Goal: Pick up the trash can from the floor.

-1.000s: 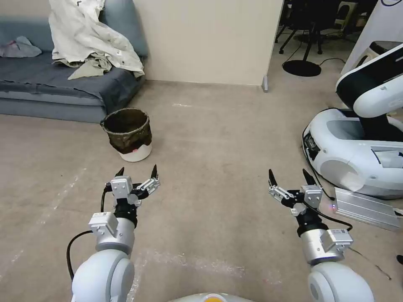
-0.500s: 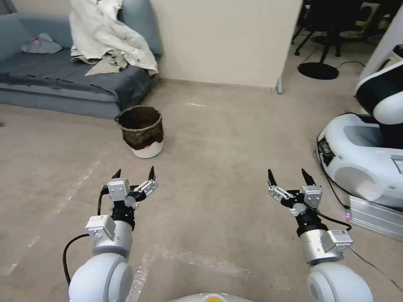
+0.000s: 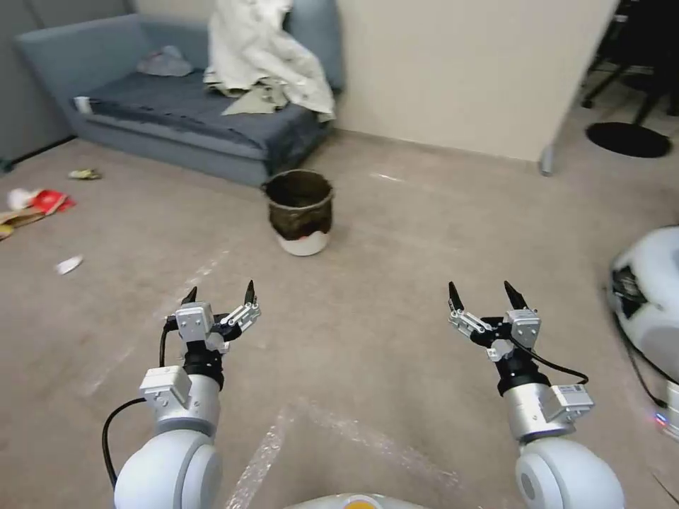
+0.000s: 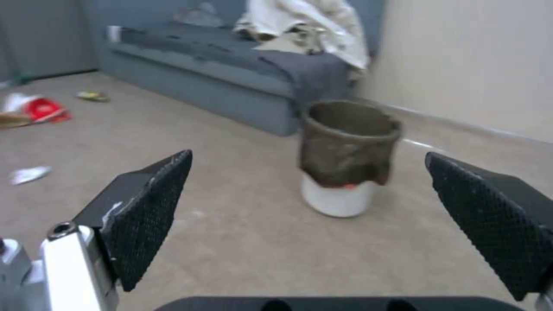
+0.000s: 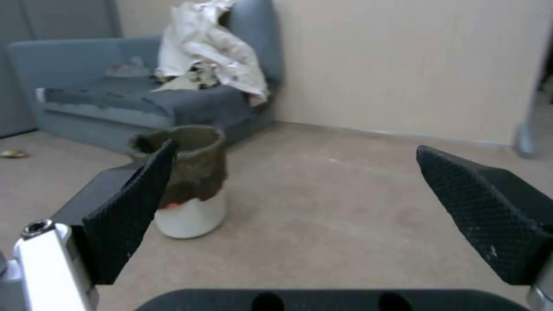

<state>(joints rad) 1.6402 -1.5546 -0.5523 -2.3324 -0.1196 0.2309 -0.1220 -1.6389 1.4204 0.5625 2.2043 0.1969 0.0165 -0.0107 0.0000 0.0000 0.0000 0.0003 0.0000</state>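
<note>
Left of the bin (image 3: 300,212), well apart from it, about six scraps of litter (image 3: 39,203) lie scattered on the floor (image 3: 396,283). One sofa (image 3: 191,116) stands just behind the bin, its near corner almost over the rim, with one pale cloth (image 3: 265,53) heaped on its right end and one small grey bundle (image 3: 164,62) on the seat. One bin stands upright on the floor, a dark bag folded over its rim and hanging down most of the wall, the white base bare below; a small red spot shows at the bag's lower edge. One wall panel (image 3: 467,71) rises to the right of the sofa.

Two arms reach forward, both on the near side of the bin and well apart from it. Left gripper (image 3: 219,295) hovers above the floor, near and slightly left of the bin, fingers spread wide and holding nothing; in its wrist view the bin (image 4: 348,157) sits between the two black pads (image 4: 150,211). Right gripper (image 3: 486,295) hovers at the same height, farther right of the bin, likewise spread wide and empty; in its wrist view the bin (image 5: 193,181) lies partly behind one pad (image 5: 129,211).
</note>
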